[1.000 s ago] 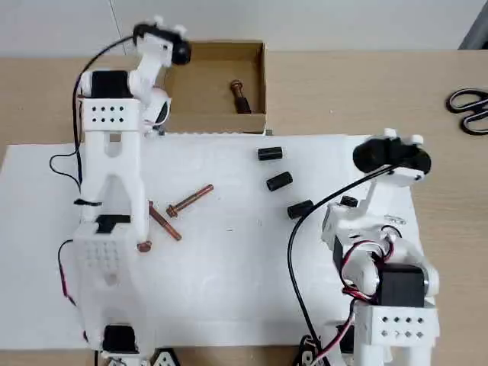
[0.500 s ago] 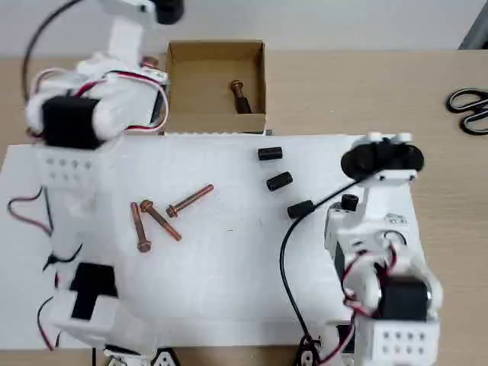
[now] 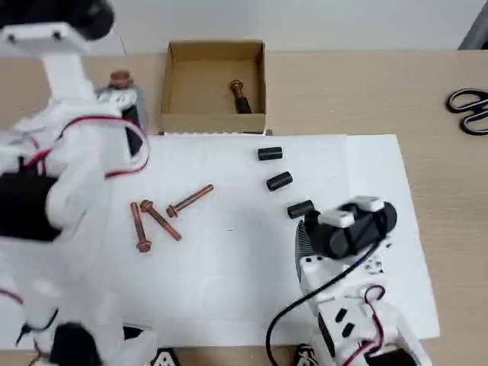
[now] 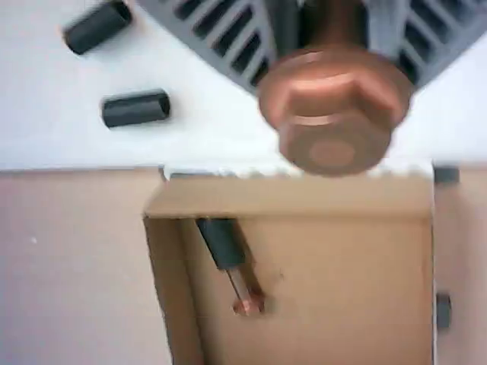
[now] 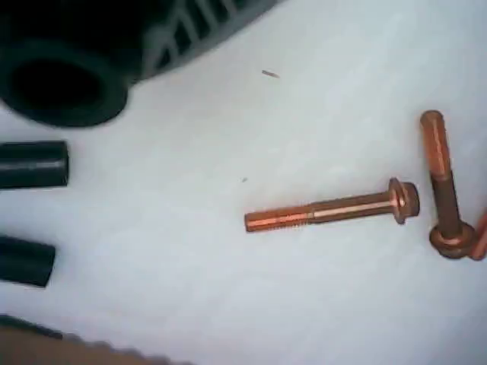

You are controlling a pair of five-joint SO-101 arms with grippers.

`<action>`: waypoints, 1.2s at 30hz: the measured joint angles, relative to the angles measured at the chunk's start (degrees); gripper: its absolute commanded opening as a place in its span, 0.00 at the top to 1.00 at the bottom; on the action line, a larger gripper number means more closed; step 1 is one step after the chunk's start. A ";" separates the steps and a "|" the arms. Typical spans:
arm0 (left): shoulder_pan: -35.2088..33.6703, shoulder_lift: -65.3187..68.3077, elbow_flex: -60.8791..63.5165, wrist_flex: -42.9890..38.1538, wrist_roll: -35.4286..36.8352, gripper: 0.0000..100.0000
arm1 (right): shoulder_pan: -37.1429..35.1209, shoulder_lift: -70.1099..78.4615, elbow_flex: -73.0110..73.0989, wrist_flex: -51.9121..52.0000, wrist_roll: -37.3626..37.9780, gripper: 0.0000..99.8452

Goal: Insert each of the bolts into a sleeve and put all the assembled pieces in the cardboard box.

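At the lower right of the high view, the right arm [image 3: 347, 229] stands over the white sheet [image 3: 229, 290]. Its wrist view shows the right gripper [image 5: 129, 46] clenched on a black held sleeve [image 5: 61, 84], seen end-on with its bore facing the camera. Left of centre on the sheet lie three loose bolts [image 3: 160, 219], copper-coloured: two close together and the third angled just to their right. Right of centre, three loose sleeves [image 3: 279, 181] lie on their sides in a slanting row, apart from one another, the nearest just beside the right arm. Beyond the sheet's far edge, at upper centre, the open cardboard box [image 3: 177, 84] sits on the wooden table [image 3: 366, 91]. It holds one assembled piece [image 3: 240, 97] — a bolt in a sleeve — lying near its right wall. At the upper left, just left of the box, the left gripper [image 3: 123, 99] grasps a held bolt [image 3: 120, 78] by the shank, head outward. The left wrist view looks past that bolt head into the box. Scissors [image 3: 469, 110] lie at the far right edge — well apart from everything else.
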 measured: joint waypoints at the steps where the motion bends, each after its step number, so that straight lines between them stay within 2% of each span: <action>1: 0.09 -2.20 2.46 0.00 0.88 0.99 | -0.26 0.35 0.09 0.00 0.00 1.00; 6: 0.09 -14.86 17.23 -1.14 2.46 0.99 | -0.53 -0.09 1.85 -2.29 0.09 1.00; 9: 0.09 -24.97 28.57 -5.80 2.46 0.99 | -0.44 0.00 3.34 -4.92 0.09 1.00; 13: 0.09 -40.62 46.59 -15.91 2.46 0.99 | -1.32 0.53 6.07 -7.82 0.09 1.00; 20: 0.09 -70.86 82.64 -35.52 6.68 0.99 | -10.90 0.53 11.69 -13.54 0.09 1.00; 23: 0.09 -82.55 93.63 -40.00 9.23 0.99 | -14.42 0.53 14.33 -17.58 0.09 1.00; 29: 1.67 -84.40 95.91 -41.67 19.16 0.99 | -21.54 0.53 18.20 -23.74 0.09 1.00; 36: 9.23 -84.31 98.37 -42.37 24.53 0.99 | -26.55 0.53 19.60 -28.04 0.70 1.00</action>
